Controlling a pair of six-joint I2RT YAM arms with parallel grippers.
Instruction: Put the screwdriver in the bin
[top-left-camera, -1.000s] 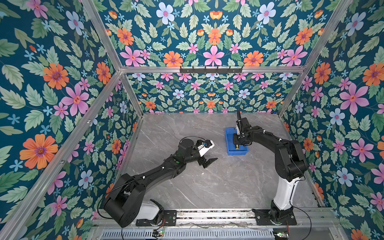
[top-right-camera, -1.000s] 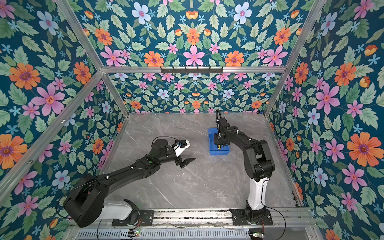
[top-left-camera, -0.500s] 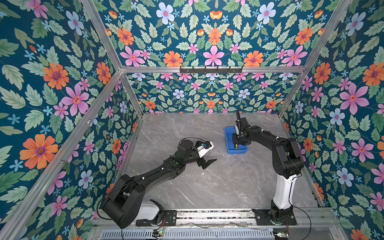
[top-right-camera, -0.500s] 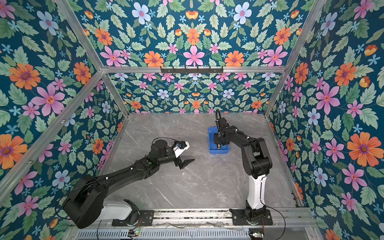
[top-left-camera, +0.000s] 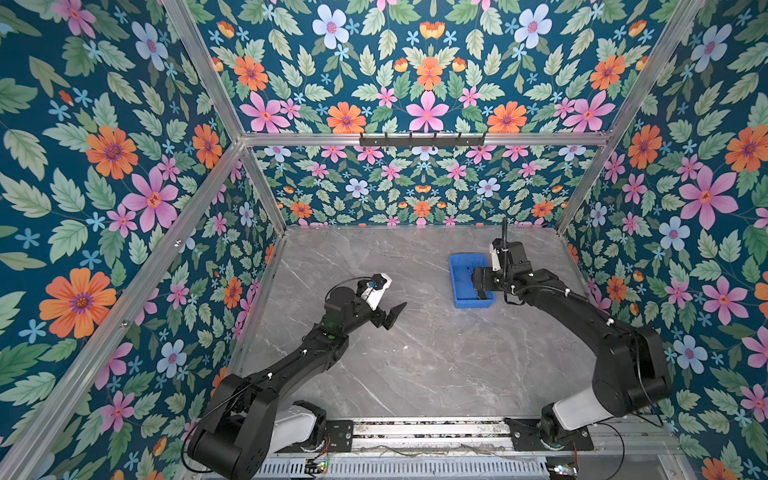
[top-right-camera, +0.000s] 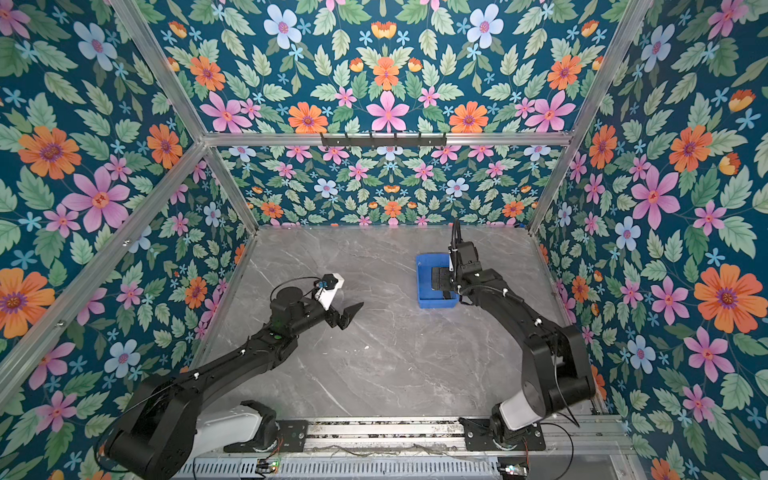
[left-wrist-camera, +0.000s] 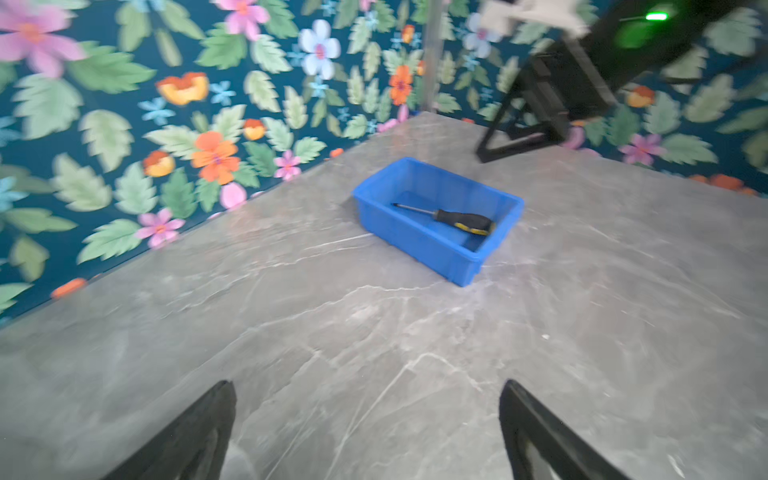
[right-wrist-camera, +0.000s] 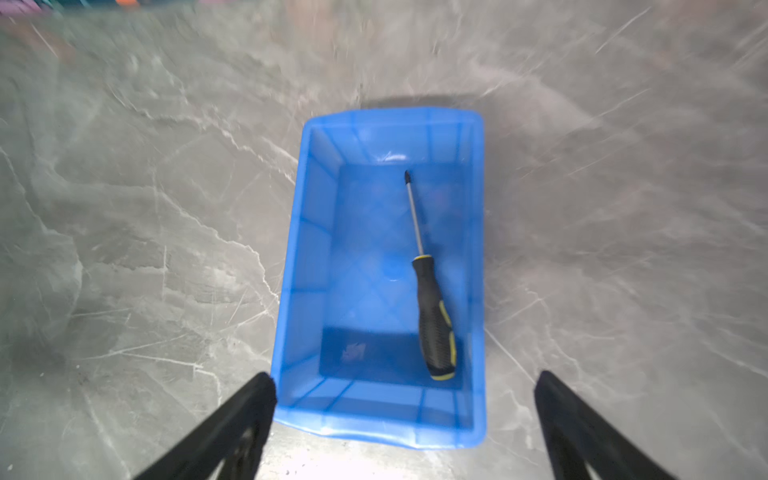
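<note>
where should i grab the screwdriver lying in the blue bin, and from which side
Take the screwdriver by its black-and-yellow handle, coming straight down from above, jaws across its width. It lies flat on the floor of the blue bin, lengthwise, near one long wall, so the walls block a sideways approach; the thin shaft would likely slip.

I see a grey marble worktop (top-left-camera: 415, 365), floral wallpaper walls (top-left-camera: 415, 187) on three sides, aluminium frame bars (top-left-camera: 291, 139), a black hook rail (top-left-camera: 422, 140) on the back bar, and a metal base rail (top-left-camera: 436, 428) along the near edge.
</note>
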